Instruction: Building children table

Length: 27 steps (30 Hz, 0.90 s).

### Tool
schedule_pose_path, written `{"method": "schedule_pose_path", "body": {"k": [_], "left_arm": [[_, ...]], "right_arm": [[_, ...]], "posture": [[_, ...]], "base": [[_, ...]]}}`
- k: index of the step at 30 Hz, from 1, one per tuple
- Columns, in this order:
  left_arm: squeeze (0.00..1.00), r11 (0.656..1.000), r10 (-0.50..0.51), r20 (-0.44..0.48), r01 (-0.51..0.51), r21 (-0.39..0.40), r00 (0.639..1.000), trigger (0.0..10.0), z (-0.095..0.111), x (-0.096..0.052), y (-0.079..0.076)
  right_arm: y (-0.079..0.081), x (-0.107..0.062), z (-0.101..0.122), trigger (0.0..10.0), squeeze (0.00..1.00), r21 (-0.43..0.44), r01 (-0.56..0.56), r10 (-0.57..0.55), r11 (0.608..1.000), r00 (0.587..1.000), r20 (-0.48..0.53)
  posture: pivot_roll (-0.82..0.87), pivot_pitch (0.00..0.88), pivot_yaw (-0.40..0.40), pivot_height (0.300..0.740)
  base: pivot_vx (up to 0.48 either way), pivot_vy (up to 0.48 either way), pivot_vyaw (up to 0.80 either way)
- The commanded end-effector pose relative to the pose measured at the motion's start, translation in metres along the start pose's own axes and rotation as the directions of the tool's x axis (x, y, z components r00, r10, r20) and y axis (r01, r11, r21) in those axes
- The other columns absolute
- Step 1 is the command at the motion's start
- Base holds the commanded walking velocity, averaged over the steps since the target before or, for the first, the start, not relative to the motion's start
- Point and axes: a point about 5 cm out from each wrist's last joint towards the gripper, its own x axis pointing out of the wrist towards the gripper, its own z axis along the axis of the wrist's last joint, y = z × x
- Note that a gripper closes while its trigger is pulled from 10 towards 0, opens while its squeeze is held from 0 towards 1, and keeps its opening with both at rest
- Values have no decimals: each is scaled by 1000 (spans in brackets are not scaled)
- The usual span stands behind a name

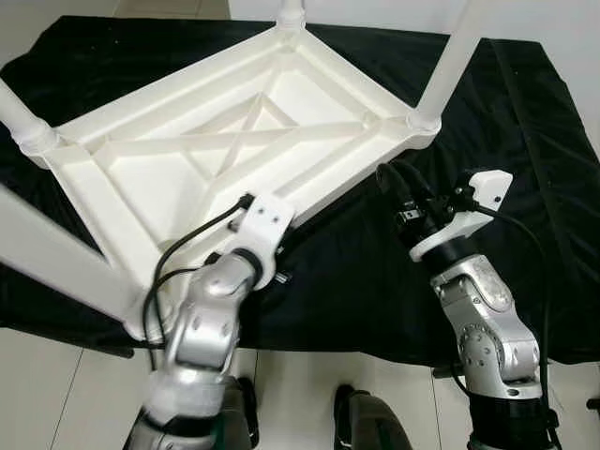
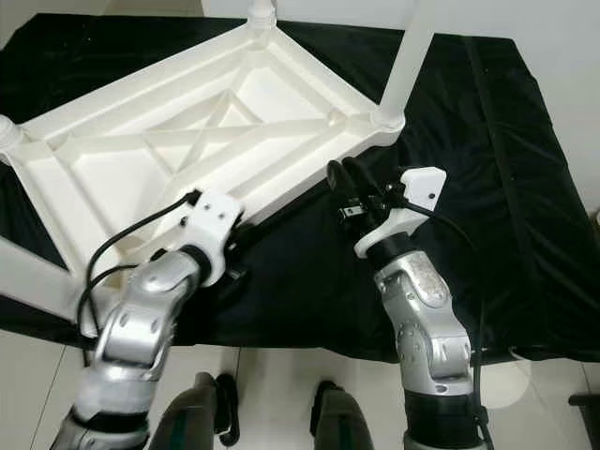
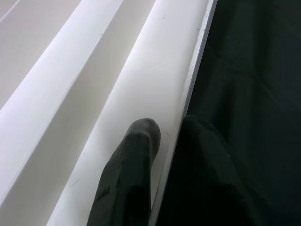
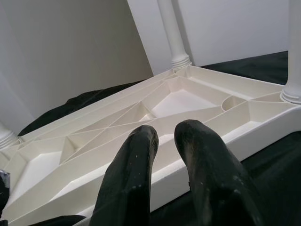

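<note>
The white plastic children's table (image 1: 187, 173) lies upside down on a black cloth (image 1: 356, 272). Legs stand up from its corners: far (image 1: 291, 11), right (image 1: 455, 56), left (image 1: 19, 117), and a blurred near one (image 1: 56, 262). My left gripper (image 1: 305, 220) is shut on the table's near rim. In the left wrist view one finger (image 3: 141, 136) lies on the white inner side and the other on the dark outer side. My right gripper (image 1: 392, 173) hovers just in front of the right corner, fingers close together and holding nothing; it points at the ribbed underside (image 4: 178, 101).
The black cloth covers a low platform whose front edge (image 1: 375, 349) runs just ahead of my body. White tiled floor (image 1: 300, 384) lies below it. A white wall (image 4: 225, 28) stands behind. Bare cloth stretches to the right of the table (image 1: 534, 122).
</note>
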Motion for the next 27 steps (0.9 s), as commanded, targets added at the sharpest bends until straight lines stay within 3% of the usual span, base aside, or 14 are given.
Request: {"method": "schedule_pose_path", "body": {"k": [1,4,10,11,14,16,17,18,26,27], "left_arm": [[0,996,86,-23,-86,-9,996,9608,0,8,-6],[0,998,64,-8,-64,2,998,10000,11,19,-17],[0,999,-23,76,20,29,997,10000,26,22,-28],[1000,995,-94,139,95,-3,986,10000,33,18,-34],[1000,991,-134,175,135,3,976,10000,36,14,-35],[1000,982,-188,224,179,62,956,10000,41,5,-35],[408,975,-220,239,206,84,946,10000,42,1,-36],[0,970,-242,254,223,99,936,10000,42,-4,-36],[0,951,-305,309,305,50,901,10000,33,-32,-24],[0,935,-331,303,353,-20,894,10000,27,-41,-22]], "right_arm": [[2,0,0,10000,0,6,2,-2,1000,1000,11],[3,1,0,10000,0,10,5,-5,1000,1000,14],[5,1,-1,10000,0,15,8,-8,1000,1000,17],[5,0,-3,10000,0,17,13,-13,1000,1000,13],[6,-1,-4,10000,0,18,15,-16,1000,1000,10],[5,-1,-5,10000,0,17,18,-18,1000,1000,6],[6,0,-5,10000,0,16,18,-18,1000,1000,4],[5,0,-6,10000,0,5,21,-21,1000,1000,-3],[0,2,-12,10000,0,-38,64,-65,997,997,-44],[-2,3,-15,10000,0,-49,81,-84,996,995,-62]], "posture": [[-41,220,43,740],[-39,221,52,740],[-34,221,63,740],[-34,221,63,740],[-25,223,68,740],[-22,225,66,740],[-21,226,65,740],[-21,226,66,740],[-14,223,62,740],[-9,219,55,740]], "base": [[0,0,0],[0,0,0],[0,0,0],[0,0,0],[0,0,0],[0,0,0],[0,0,0],[0,0,0],[0,0,0],[0,0,0]]}}
